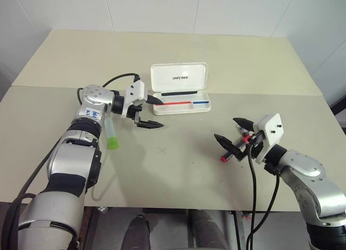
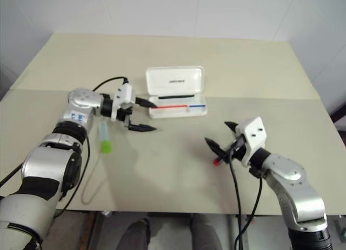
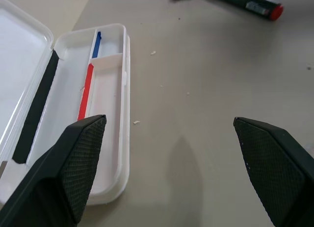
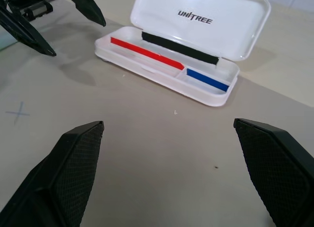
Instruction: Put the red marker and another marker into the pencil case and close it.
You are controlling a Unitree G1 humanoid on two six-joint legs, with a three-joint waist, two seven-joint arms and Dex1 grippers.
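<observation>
Markers lie loose on our tabletop [image 1: 178,169] because both claws gape empty: left claw [image 1: 152,112] beside the open pencil case [image 1: 180,90], right claw [image 1: 234,134] over the red marker [image 1: 236,150].

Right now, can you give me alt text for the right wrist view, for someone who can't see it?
An open white pencil case lies on a beige table, its lid propped up showing black UNITREE lettering and its tray showing a red and a blue stripe. The right claw frames the foreground with its two black fingers spread wide and empty, and the left claw hangs open beside the case.
</observation>
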